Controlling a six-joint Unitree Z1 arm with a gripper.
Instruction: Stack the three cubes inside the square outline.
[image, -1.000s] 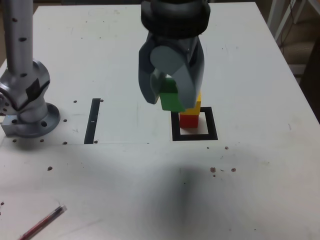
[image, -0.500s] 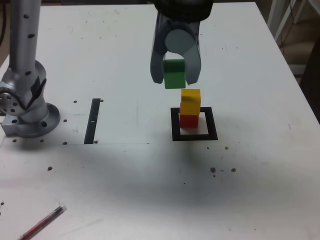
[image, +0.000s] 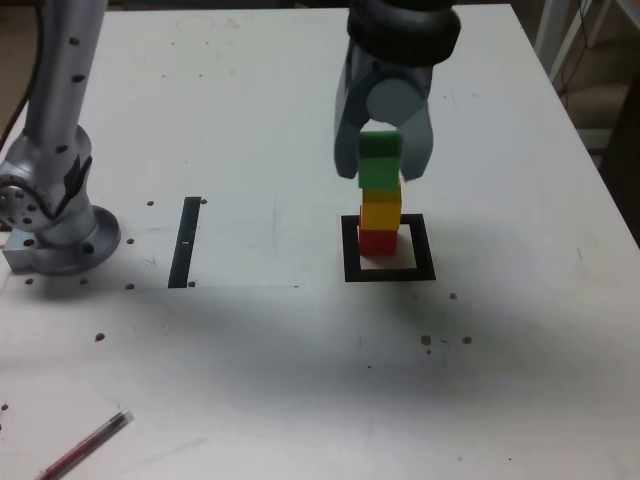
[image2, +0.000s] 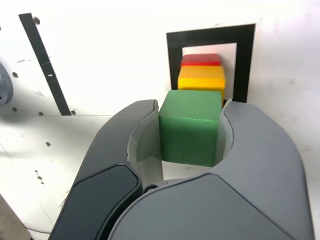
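Clamped tight on the green cube (image: 379, 166) — gripper (image: 381, 168) poised right over the yellow cube (image: 380, 212), atop the red cube (image: 377, 241) inside the square outline (image: 389, 272).

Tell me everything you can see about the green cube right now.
The green cube is a plain, matte, solid-coloured block with slightly rounded edges, about the same size as the other two. It sits upright, clamped on two opposite sides by the gripper. In the exterior view it is right above the yellow cube, which rests on the red cube inside the square outline. Whether it already touches the yellow cube is unclear.
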